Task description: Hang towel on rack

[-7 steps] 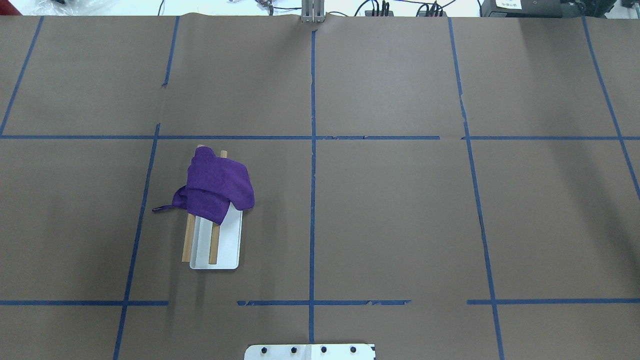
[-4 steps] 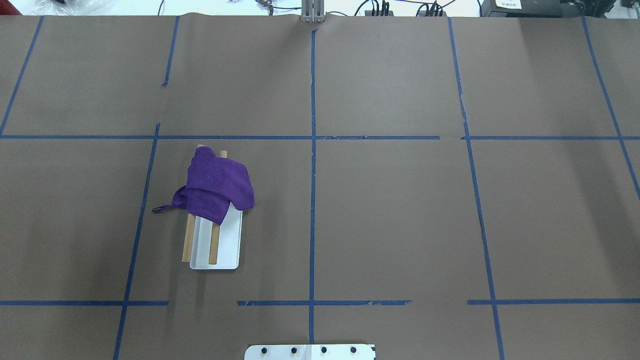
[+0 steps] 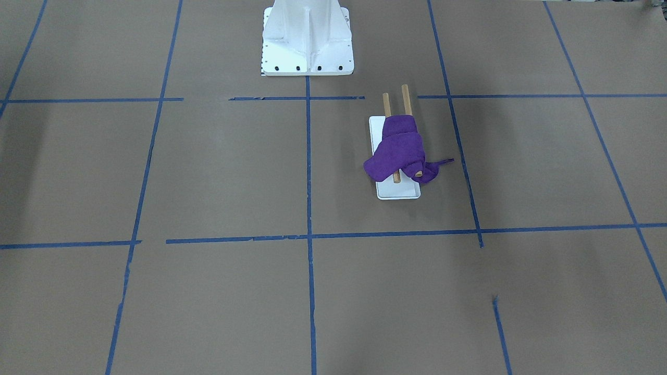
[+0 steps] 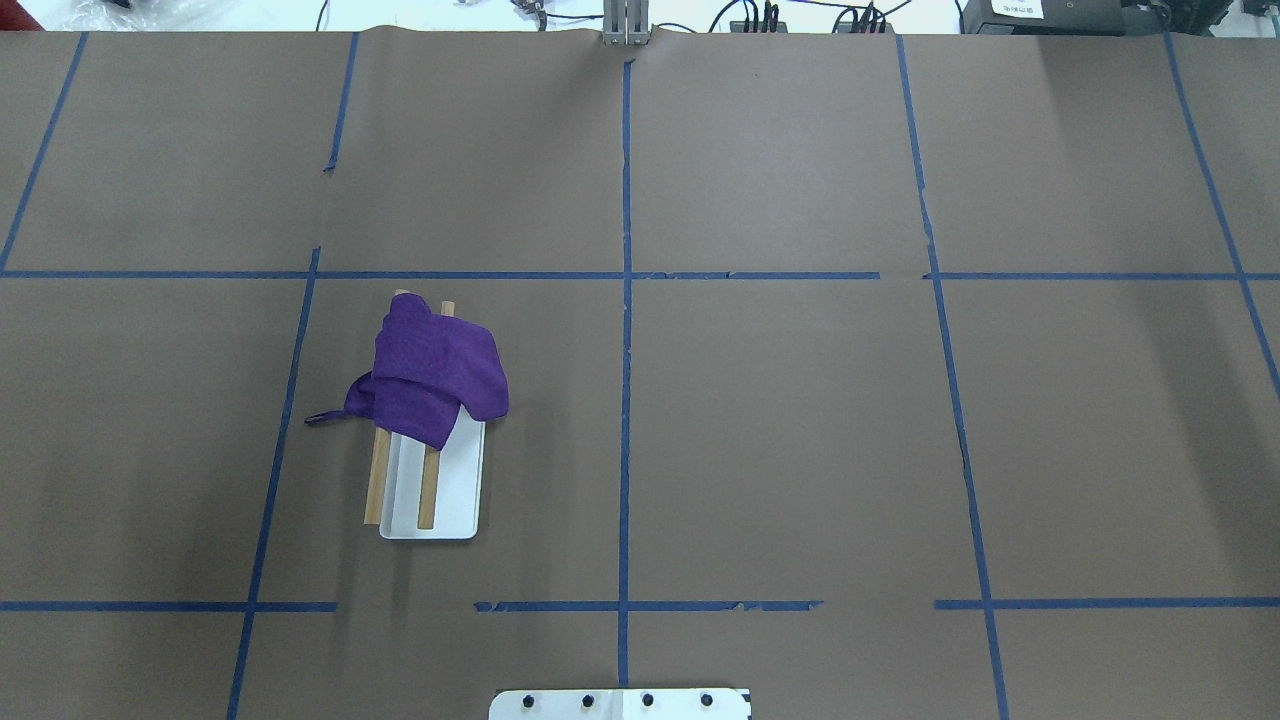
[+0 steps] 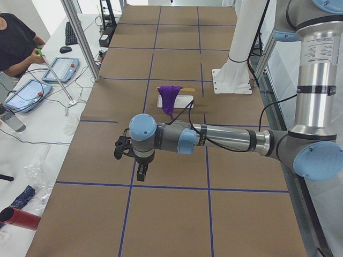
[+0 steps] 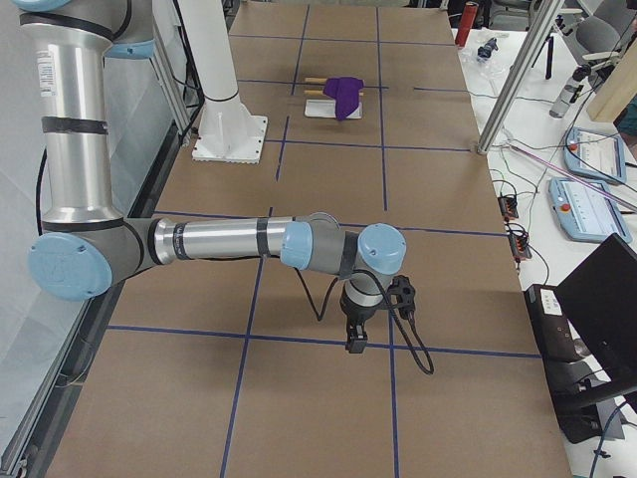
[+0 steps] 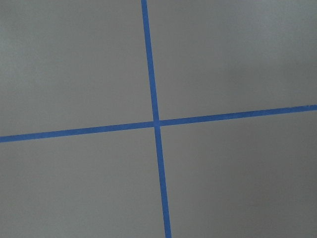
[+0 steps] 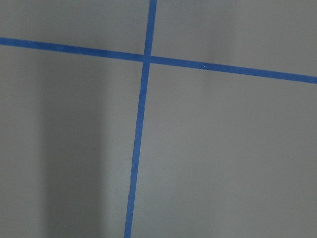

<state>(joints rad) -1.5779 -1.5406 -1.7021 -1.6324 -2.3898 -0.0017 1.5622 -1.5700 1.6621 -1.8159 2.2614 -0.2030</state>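
The purple towel (image 4: 432, 375) lies bunched over the far half of the rack's two wooden rods (image 4: 427, 490), with a corner trailing onto the table. The rack's white base (image 4: 458, 490) stands left of the table's middle. Towel (image 3: 400, 151) and rack (image 3: 398, 191) also show in the front view, and small in the left (image 5: 170, 95) and right (image 6: 345, 93) side views. My left gripper (image 5: 140, 172) hangs over the table far from the rack, seen only in the left side view. My right gripper (image 6: 355, 341) shows only in the right side view. I cannot tell whether either is open.
The large white bolted pedestal base (image 3: 307, 39) stands at the robot's edge, also in the overhead view (image 4: 620, 703). Blue tape lines grid the brown table. Operators' tablets (image 5: 27, 93) and cables lie beyond the far edge.
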